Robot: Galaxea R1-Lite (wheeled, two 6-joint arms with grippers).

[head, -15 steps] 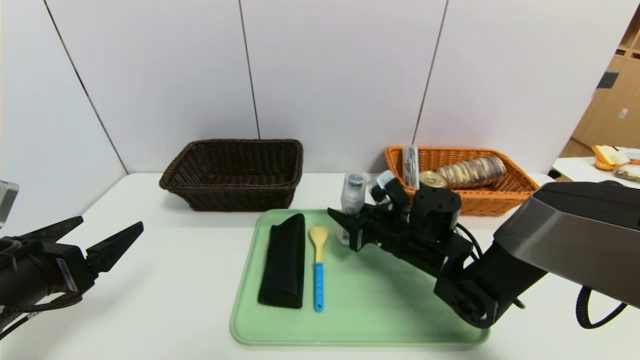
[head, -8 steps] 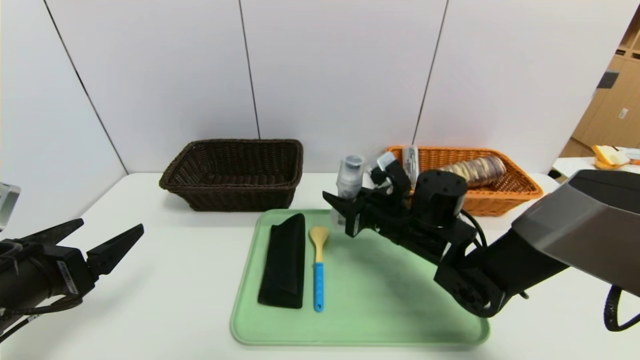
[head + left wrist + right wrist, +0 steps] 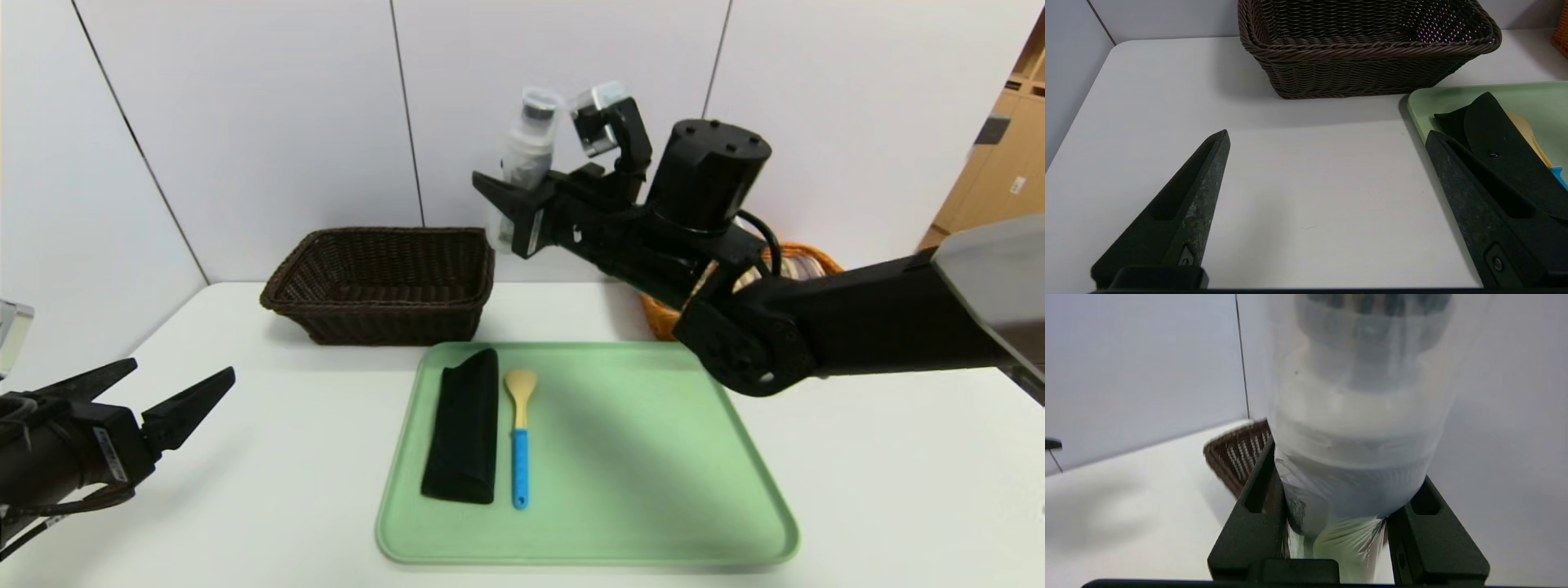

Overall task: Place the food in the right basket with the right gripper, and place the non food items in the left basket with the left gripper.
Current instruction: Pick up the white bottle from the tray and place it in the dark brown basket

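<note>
My right gripper (image 3: 513,214) is shut on a clear plastic bottle (image 3: 525,147) and holds it high in the air, above the gap between the baskets; the bottle (image 3: 1359,416) fills the right wrist view between the fingers. A black pouch (image 3: 465,425) and a wooden spoon with a blue handle (image 3: 519,437) lie on the green tray (image 3: 653,490). The dark brown left basket (image 3: 384,282) looks empty. The orange right basket (image 3: 820,265) is mostly hidden behind the right arm. My left gripper (image 3: 167,392) is open and empty, low at the left (image 3: 1327,141).
The table's near left corner lies under the left gripper. White wall panels stand behind the baskets. A side table with other items at the far right edge is hidden behind the right arm. The pouch (image 3: 1498,151) lies close to the left gripper's finger in the left wrist view.
My right gripper has lifted the bottle off the tray's far edge and raised it high, slightly leftward. The left arm has not moved.
</note>
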